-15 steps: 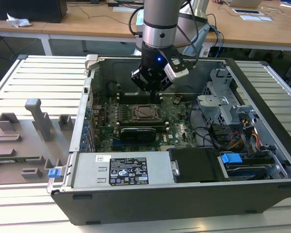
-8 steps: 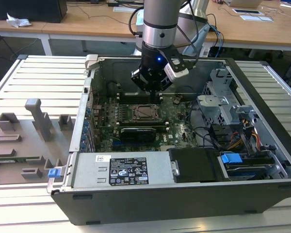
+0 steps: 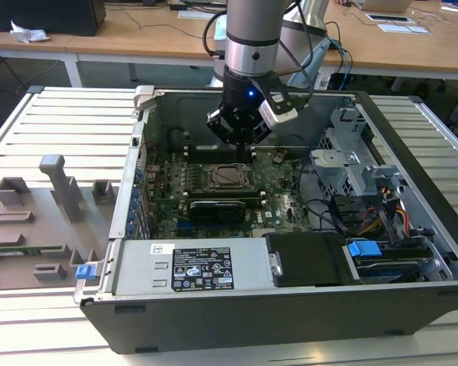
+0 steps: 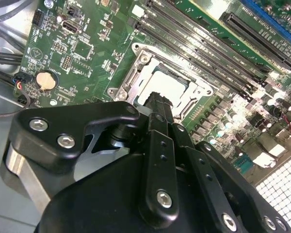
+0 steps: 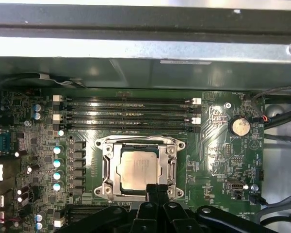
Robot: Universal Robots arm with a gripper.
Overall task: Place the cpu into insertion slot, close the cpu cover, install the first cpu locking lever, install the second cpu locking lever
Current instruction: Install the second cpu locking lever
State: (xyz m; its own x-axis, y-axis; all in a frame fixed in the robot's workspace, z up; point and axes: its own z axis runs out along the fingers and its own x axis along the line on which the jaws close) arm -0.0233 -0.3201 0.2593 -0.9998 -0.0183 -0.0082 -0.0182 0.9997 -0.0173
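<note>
The cpu (image 5: 137,170) lies flat in the middle of the green board, its silver-grey top showing through the window of the cpu cover (image 5: 108,167). The cover lies down flat around it. The insertion slot is hidden beneath chip and cover. In the first wrist view my gripper (image 5: 157,190) hovers at the edge of the cover, its two black fingers pressed together with nothing between them. The second wrist view has the gripper (image 4: 160,101) just over the chip (image 4: 167,85). In the exterior view the gripper (image 3: 242,149) hangs above the cpu (image 3: 227,176) inside the open case. I cannot tell how the locking levers sit.
Long black memory slots (image 5: 128,114) run beside the socket, and a coin battery (image 5: 240,127) sits on the board. The case holds a power supply (image 3: 191,267), a drive cage (image 3: 351,168) and cables (image 3: 382,210). Grey fixtures (image 3: 61,187) stand outside, at the exterior view's left.
</note>
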